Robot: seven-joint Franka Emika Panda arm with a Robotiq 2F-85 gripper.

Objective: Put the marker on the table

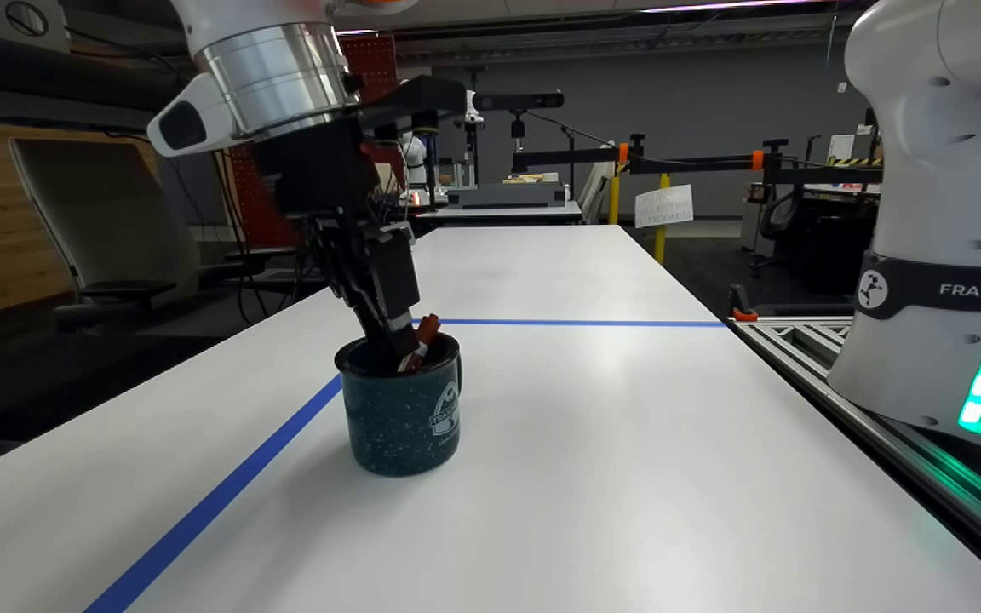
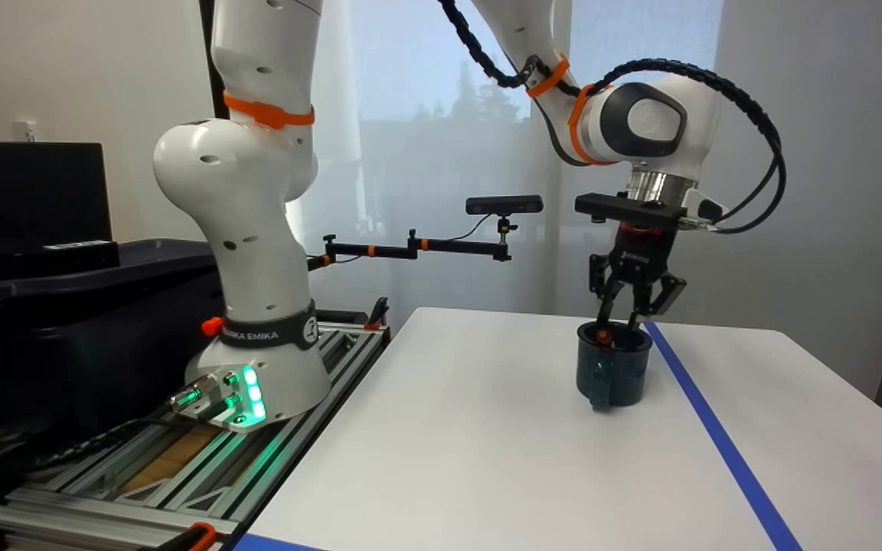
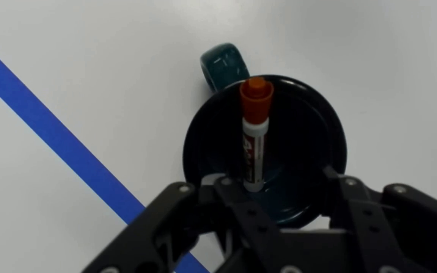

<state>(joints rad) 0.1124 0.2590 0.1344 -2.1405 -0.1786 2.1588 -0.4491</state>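
1. Location: the marker (image 3: 255, 134) stands tilted inside the dark mug (image 1: 397, 426), its red-orange cap (image 3: 256, 108) at the rim (image 3: 317, 98) beside the handle (image 3: 224, 66). It is not yet on the table (image 1: 610, 477).
2. Gripper (image 3: 274, 177): released. Its two fingers (image 3: 241, 204) stand apart, tips in the mug's mouth, grasping nothing.
3. Governing relation: in the wrist view the marker's long axis runs nearly vertical, cap at upper centre, foot just below mid-frame. The fingers enter from the bottom of the frame; the foot appears between them, nearer the frame-left finger, with the cap beyond, towards the top. Contact cannot be determined.
4. Assessment: closing should run across the barrel, which favours a grip; a move up the frame, towards the cap, is probably needed first. The rim may obstruct.
5. Arm (image 2: 234, 184): a single one serves this table; nearness is not in question.
6. Count: marker, one; mug, one; gripper, one; fingers, two; blue tape lines (image 1: 224, 494), two in an exterior view.
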